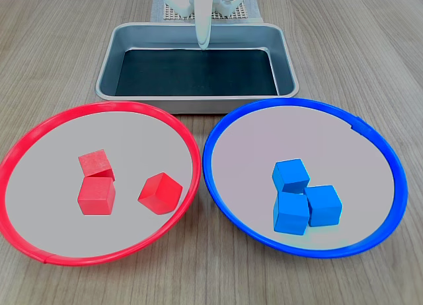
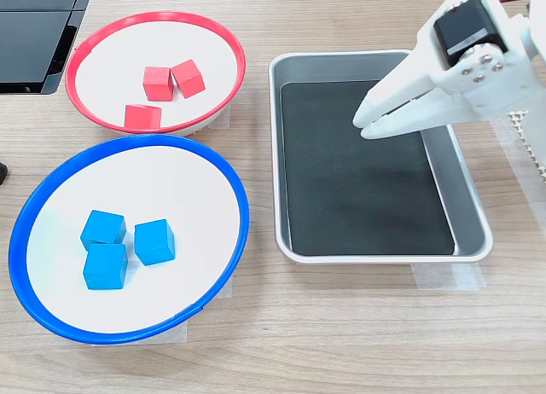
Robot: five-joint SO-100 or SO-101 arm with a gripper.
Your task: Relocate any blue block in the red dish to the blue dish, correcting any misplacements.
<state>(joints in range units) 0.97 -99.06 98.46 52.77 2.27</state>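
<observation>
Red dish [image 1: 173, 129] has only red cubes [image 1: 96, 196], three blue blocks [image 2: 154, 241] sit in the blue dish [image 2: 223, 186], and the claw [image 2: 365, 124] hangs pinched shut, empty, above the metal tray [image 2: 469, 208].

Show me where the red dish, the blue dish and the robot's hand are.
red dish [image 1: 173, 123], first exterior view, on its red rim.
blue dish [image 1: 232, 117], first exterior view, on its blue rim.
hand [image 2: 365, 123], second exterior view, between its white fingertips over the metal tray [image 2: 384, 249].
</observation>
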